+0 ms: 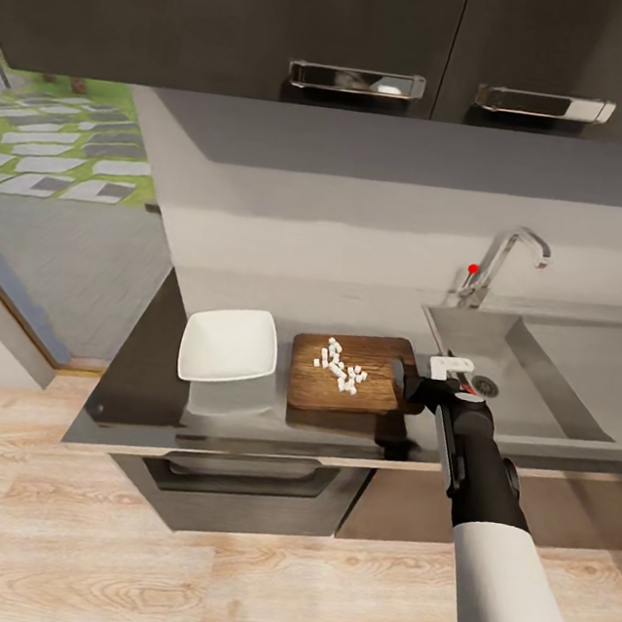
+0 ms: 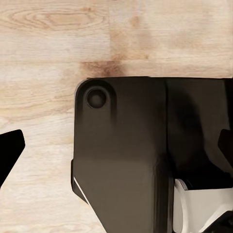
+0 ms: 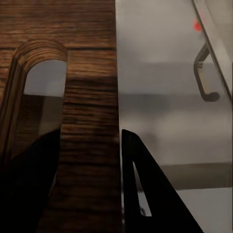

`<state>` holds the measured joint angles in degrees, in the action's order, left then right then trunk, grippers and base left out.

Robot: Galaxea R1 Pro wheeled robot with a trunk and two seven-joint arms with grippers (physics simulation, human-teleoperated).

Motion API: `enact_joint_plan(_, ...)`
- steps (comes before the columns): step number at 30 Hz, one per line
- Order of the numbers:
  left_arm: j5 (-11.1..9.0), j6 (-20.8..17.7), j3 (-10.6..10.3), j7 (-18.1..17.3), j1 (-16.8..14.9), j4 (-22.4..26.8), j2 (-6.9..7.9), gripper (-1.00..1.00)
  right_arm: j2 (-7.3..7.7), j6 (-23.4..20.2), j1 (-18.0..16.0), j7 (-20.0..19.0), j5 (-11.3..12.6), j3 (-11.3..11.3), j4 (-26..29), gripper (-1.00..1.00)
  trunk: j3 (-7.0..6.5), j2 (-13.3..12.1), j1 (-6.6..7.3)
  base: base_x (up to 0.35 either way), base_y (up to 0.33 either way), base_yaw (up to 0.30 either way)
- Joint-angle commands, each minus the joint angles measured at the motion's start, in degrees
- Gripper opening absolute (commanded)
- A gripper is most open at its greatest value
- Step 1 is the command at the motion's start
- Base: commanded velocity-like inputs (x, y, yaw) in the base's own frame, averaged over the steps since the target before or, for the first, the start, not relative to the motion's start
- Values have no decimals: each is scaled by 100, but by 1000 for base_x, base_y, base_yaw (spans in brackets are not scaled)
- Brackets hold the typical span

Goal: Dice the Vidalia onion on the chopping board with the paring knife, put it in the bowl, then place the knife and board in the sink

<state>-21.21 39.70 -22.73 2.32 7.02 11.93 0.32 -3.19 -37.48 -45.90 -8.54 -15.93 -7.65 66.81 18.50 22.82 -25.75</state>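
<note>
Right gripper [image 1: 410, 381] sits at the slotted end of the chopping board [image 1: 339, 393], at the board's 3 o'clock edge, its dark fingers [image 3: 150, 194] parted either side of the strip of wood between the slot and the board's outer edge. In the right wrist view one finger lies over the slot side and the other over the bare countertop [image 3: 165, 97] just beside the edge; they grip the wood between them. The right arm [image 1: 484, 491] reaches in from 5 o'clock, black at the wrist and white lower down.

Around it: the sink [image 1: 539, 370] lies at 3 o'clock of the board, its round drain [image 1: 486, 385] just beyond the gripper, with the curved tap [image 1: 509, 259] and its red knob [image 1: 473, 269] at about 1 o'clock. A white square bowl [image 1: 228, 344] stands at the board's 9 o'clock, just beside it and empty. Dark cabinets [image 1: 232, 16] with metal handles [image 1: 356, 80] hang at 12 o'clock.

The board is dark brown with clear grain and rounded corners, held just above the grey countertop. A loose scatter of small white onion cubes [image 1: 341, 366] rests on its middle.

The left wrist view shows a dark part of the robot [image 2: 126, 155] over pale wooden floor [image 2: 48, 48]; a dark fingertip [image 2: 9, 150] shows at the edge, and how far that gripper is open I cannot tell
</note>
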Motion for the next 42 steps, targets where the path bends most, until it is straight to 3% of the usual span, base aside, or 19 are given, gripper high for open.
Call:
enact_joint_plan(1,-41,12,-48,24,1,10,3,100,-7,-22,-5,-55,-59,-17,8,-100,-1,9,-4,5,3,0)
enact_joint_plan(42,-41,12,-48,23,1,2,3,100,2,-269,-2,-55,-71,-21,40,-100,-371,9,-4,2,3,0)
